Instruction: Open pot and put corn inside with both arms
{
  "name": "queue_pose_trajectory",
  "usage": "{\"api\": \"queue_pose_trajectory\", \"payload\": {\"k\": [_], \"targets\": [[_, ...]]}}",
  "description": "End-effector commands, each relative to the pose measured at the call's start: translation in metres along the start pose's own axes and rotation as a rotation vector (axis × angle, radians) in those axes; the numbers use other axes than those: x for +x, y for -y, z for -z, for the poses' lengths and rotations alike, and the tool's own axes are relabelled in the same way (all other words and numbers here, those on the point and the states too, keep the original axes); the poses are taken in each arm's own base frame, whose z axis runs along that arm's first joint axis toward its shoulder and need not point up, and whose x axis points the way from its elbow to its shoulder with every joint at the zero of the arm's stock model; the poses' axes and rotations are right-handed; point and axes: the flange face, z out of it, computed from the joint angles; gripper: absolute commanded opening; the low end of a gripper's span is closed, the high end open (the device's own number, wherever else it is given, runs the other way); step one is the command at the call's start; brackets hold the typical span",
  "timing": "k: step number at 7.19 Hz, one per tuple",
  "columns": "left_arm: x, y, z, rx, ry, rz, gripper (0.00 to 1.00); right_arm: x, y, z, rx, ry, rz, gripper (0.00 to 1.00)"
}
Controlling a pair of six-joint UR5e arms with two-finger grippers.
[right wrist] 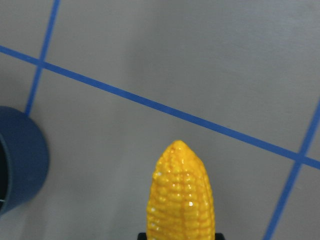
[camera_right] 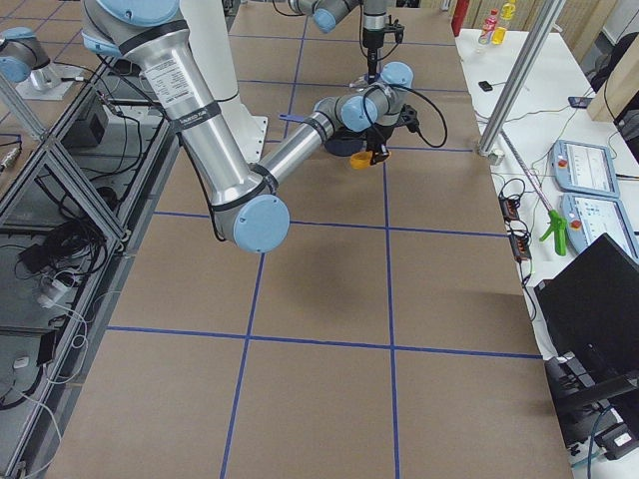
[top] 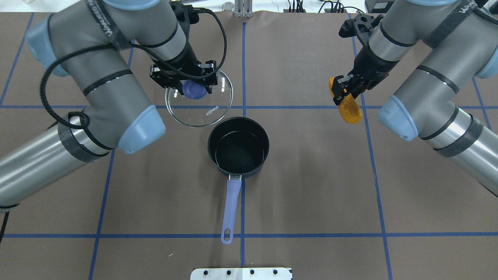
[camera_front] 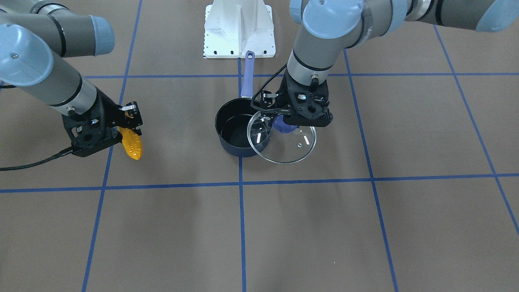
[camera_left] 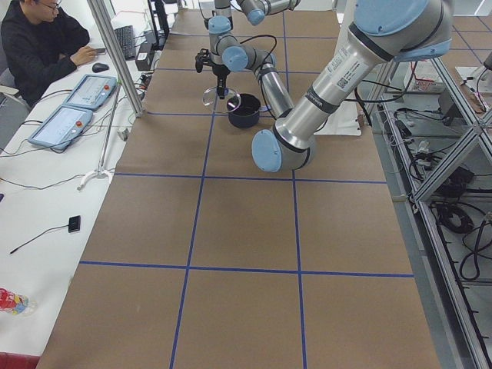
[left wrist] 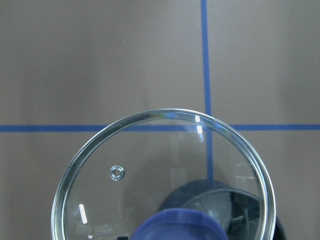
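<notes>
The dark navy pot stands open at the table's middle, black inside, its purple handle pointing toward the robot; it also shows in the front view. My left gripper is shut on the purple knob of the round glass lid and holds it in the air, just beyond and left of the pot; the lid fills the left wrist view. My right gripper is shut on the orange-yellow corn, held above the table right of the pot, tip down; the corn also shows in the front view and the right wrist view.
The robot's white base plate lies behind the pot handle. Blue tape lines cross the brown table. In the left side view a person sits at a side bench with tablets, beyond the table's edge.
</notes>
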Motion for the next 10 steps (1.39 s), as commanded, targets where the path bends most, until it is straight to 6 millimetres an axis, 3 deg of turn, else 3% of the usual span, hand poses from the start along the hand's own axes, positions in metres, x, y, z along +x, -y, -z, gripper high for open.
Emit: {"api": "queue_pose_trajectory", "payload": {"k": [1, 3, 5, 6, 7, 10], "targets": [[-0.041, 0.025, 0.021, 0.026, 0.038, -0.033, 0.6, -0.071, 0.006, -0.013, -0.008, 0.026, 0.022, 0.2], [-0.07, 0.042, 0.039, 0.018, 0.021, -0.037, 0.6, -0.131, 0.019, -0.035, -0.016, 0.018, 0.084, 0.2], [-0.089, 0.047, 0.036, 0.015, 0.038, -0.056, 0.6, -0.195, 0.043, -0.048, -0.015, 0.013, 0.111, 0.2], [-0.095, 0.05, 0.036, 0.017, 0.043, -0.048, 0.6, -0.214, 0.049, -0.055, -0.022, 0.01, 0.11, 0.2], [-0.098, 0.051, 0.036, 0.017, 0.044, -0.045, 0.6, -0.228, 0.046, -0.065, -0.037, 0.012, 0.119, 0.2], [-0.1, 0.053, 0.031, 0.009, 0.049, -0.04, 0.6, -0.246, 0.031, -0.099, -0.063, -0.022, 0.147, 0.21]]}}
